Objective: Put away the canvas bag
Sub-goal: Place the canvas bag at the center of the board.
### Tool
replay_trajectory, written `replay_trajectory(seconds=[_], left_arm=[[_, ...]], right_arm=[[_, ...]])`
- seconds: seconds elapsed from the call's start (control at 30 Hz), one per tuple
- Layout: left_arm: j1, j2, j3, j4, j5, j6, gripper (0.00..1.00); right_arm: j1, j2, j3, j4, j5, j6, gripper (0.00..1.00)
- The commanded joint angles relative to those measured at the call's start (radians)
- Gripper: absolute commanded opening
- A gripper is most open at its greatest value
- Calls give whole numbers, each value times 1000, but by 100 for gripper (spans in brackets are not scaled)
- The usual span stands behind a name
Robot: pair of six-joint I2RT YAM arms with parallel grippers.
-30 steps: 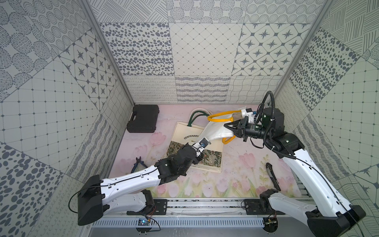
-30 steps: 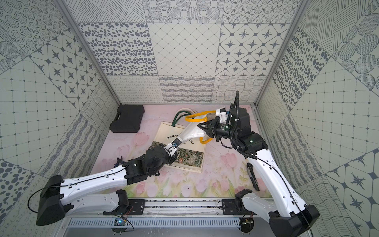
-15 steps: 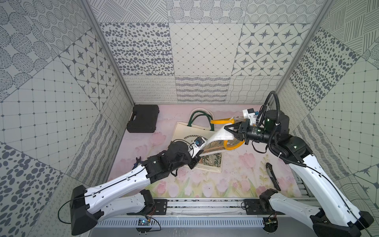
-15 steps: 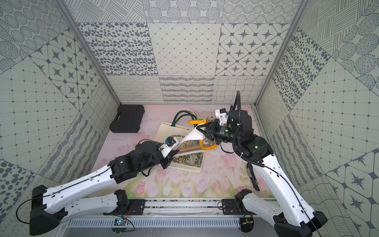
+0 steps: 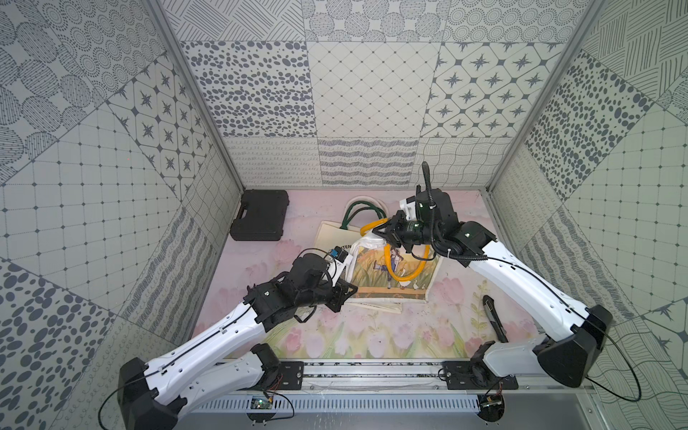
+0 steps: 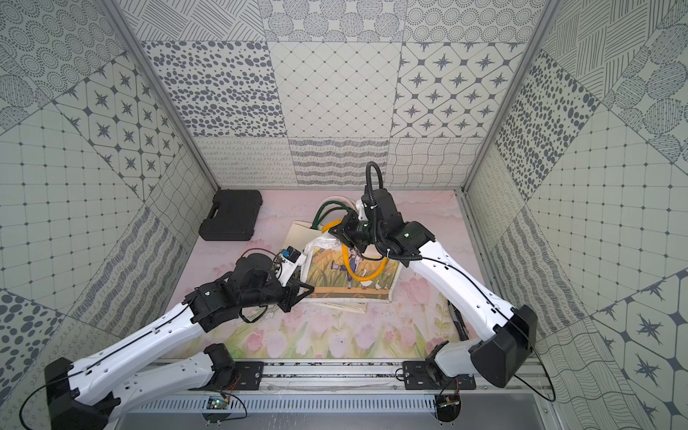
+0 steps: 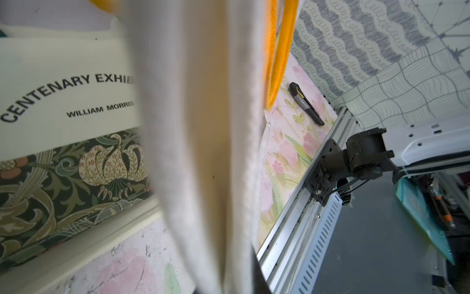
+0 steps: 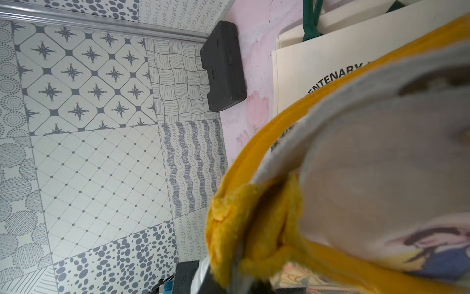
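The canvas bag [image 5: 387, 271], printed with a figure among geese in a field, is being held over the middle of the table [image 5: 372, 335] by both arms, with its printed face being turned upward in both top views. Its upper edge, where the yellow handles [image 5: 409, 277] are sewn on, is being pinched by the right gripper [image 5: 376, 233], whose jaws are being pressed shut on the bunched cloth. In the right wrist view a handle root and the cream rim are being squeezed together right at the fingers. The lower part of the bag's left edge is being clamped by the left gripper [image 5: 346, 292], its jaws closed on the fabric. In the left wrist view blurred cloth is being shown close to the lens, the fingers being hidden.

A second tote [image 5: 331, 232], lettered CENTENARY and WILLIAM MORRIS over a dark floral print, is being partly covered by the lifted bag. It is lying flat, its green handles [image 5: 357, 212] pointing toward the back wall. Whether the lifted bag's lower edge is touching it cannot be told. A black case [image 5: 260, 216] is lying in the far left corner, well apart from both bags, and a utility knife [image 5: 495, 316] is lying near the right arm
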Motion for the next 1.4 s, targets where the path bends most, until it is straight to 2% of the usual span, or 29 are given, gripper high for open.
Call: replay_trajectory(seconds=[0.0, 0.27, 0.37, 0.47, 0.53, 0.67, 0.73, 0.77, 0.8, 0.93, 1.07, 1.17, 1.23, 1.3, 1.37], left_arm=[[166, -12, -26, 136, 303, -231, 0], [348, 75, 6, 52, 319, -199, 0], [393, 108, 12, 34, 272, -165, 0], [417, 131, 8, 17, 169, -98, 0], [423, 148, -3, 40, 119, -60, 6], [433, 226, -12, 89, 56, -17, 11], [446, 290, 20, 76, 44, -21, 19], [446, 321, 40, 61, 22, -25, 28], [447, 347, 57, 50, 10, -29, 33], [447, 334, 64, 56, -17, -48, 46], [447, 229, 23, 60, -60, -58, 44], [447, 193, 7, 46, -52, -61, 43], [447, 182, -7, 51, -44, -72, 43], [446, 185, -22, 71, -33, -82, 43], [446, 204, -26, 88, -14, -90, 42]], right_arm=[[3, 61, 50, 40, 49, 32, 0], [2, 255, 102, 118, 22, 90, 0], [0, 332, 131, 148, 4, 102, 0], [-3, 405, 173, 174, -8, 98, 0], [-11, 444, 182, 231, -27, 92, 0], [-40, 494, 163, 323, -42, 113, 5], [-56, 505, 148, 368, -62, 109, 18], [-67, 502, 134, 396, -77, 100, 28], [-78, 491, 112, 429, -98, 93, 33], [-135, 381, 7, 478, -133, 32, 45], [-220, 229, -114, 451, -194, -57, 53], [-289, 141, -173, 360, -252, -151, 53], [-321, 78, -203, 246, -219, -263, 53], [-341, 21, -234, 105, -113, -392, 53], [-360, -15, -292, 53, -59, -459, 53]])
